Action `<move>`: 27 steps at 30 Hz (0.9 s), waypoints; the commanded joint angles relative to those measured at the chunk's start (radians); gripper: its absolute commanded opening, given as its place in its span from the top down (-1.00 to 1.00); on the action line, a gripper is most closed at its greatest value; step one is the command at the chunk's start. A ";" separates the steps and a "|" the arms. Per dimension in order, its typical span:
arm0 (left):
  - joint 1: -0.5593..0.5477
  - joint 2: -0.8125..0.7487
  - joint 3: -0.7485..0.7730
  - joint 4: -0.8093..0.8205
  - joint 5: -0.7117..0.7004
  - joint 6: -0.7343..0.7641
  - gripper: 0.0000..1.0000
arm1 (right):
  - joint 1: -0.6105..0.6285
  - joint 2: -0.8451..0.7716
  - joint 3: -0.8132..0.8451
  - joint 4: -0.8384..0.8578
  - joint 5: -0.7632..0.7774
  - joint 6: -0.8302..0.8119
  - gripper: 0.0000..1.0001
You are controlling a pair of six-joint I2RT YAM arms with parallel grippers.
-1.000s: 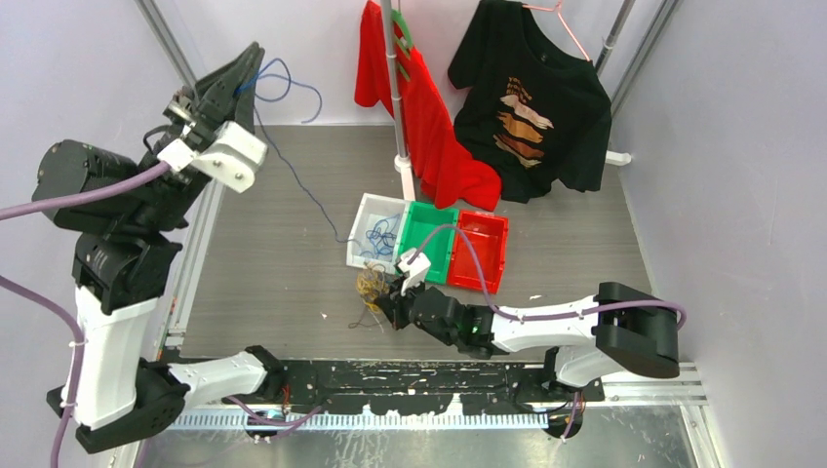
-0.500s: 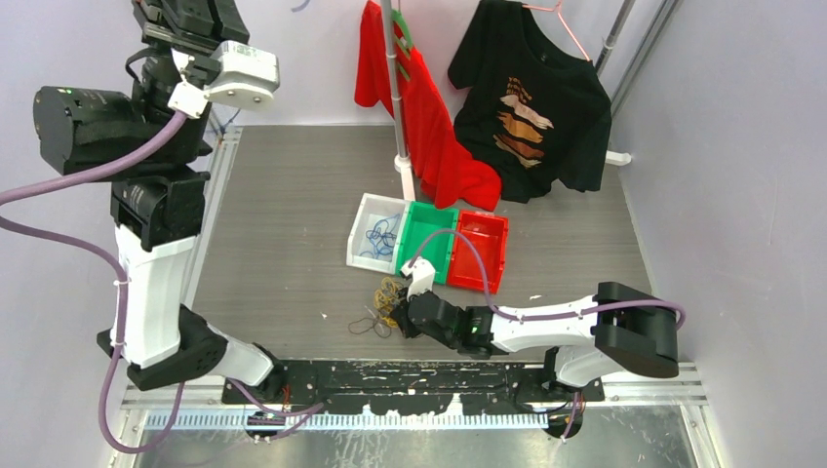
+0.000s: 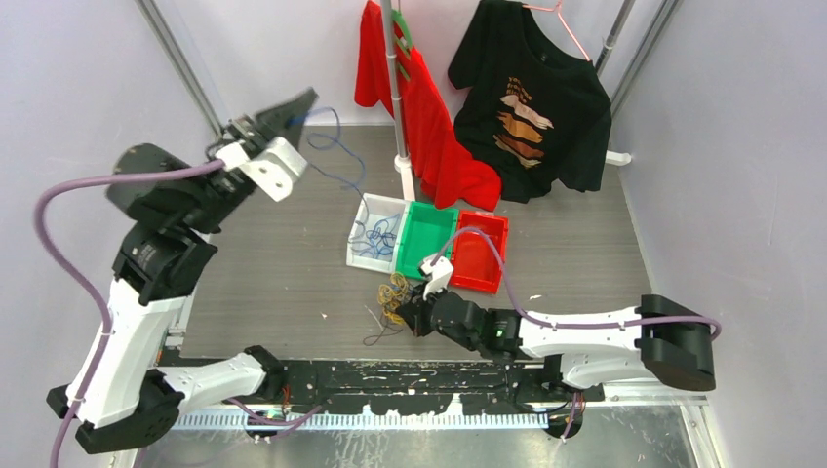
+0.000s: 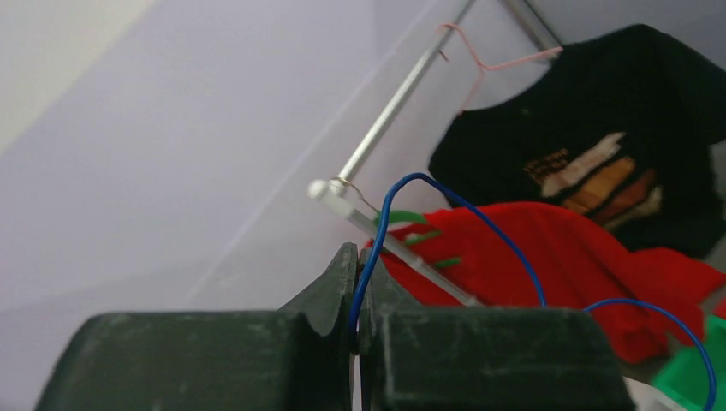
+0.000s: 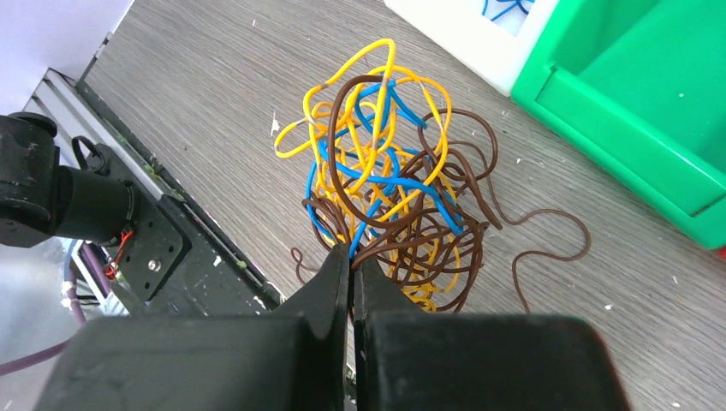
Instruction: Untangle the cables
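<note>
Top view: the left gripper (image 3: 295, 103) is being held high over the far left corner of the tabletop (image 3: 273, 263), tips pointing toward the far edge. A blue cable (image 3: 334, 146) is being pinched in it. The cable is looping once beside the tips, then running diagonally down and to the right, with its lower end lying in the white bin (image 3: 363, 209) at the middle of the tabletop. More blue coils are lying in that bin. The green bin (image 3: 435, 211) and red bin (image 3: 488, 220) are touching it in a row on its right.

Left wrist view: the grip itself is being shown, which the top view does not resolve. The jaws are fully closed on the blue cable (image 4: 454, 199), which is rising between the fingertips of the left gripper (image 4: 357, 267) and arching over to the right.

Top view: the tangle (image 3: 393, 292) is lying near the near edge, about midway along it, just in front of the white bin. The right gripper (image 3: 405, 317) is lying low at its near side.

Right wrist view: strand colours are being resolved here only. Yellow, blue and brown cables are knotted in one upright clump, the tangle (image 5: 385, 197), with a brown strand (image 5: 548, 248) trailing flat to the right. The right gripper (image 5: 351, 257) is closed, with brown strands being pinched at the clump's base.
</note>
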State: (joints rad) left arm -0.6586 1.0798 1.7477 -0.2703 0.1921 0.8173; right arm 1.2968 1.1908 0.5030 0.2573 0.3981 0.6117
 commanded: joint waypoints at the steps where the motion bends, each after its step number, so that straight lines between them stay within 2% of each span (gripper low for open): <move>1: 0.003 -0.024 -0.145 -0.044 0.054 -0.159 1.00 | 0.004 -0.087 -0.041 0.026 0.019 0.027 0.98; 6: 0.002 -0.015 -0.287 0.053 0.055 -0.167 1.00 | 0.004 -0.174 -0.050 -0.083 0.015 0.065 0.98; 13: 0.002 0.067 -0.357 0.143 0.037 -0.148 1.00 | 0.004 -0.248 -0.034 -0.189 0.031 0.059 0.98; 27: 0.023 0.231 -0.351 0.269 -0.001 -0.100 1.00 | 0.004 -0.259 -0.031 -0.220 0.037 0.050 0.98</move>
State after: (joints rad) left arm -0.6521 1.2808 1.3666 -0.1127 0.2047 0.6998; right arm 1.2968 0.9489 0.4442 0.0147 0.4107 0.6601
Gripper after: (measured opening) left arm 0.009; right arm 0.049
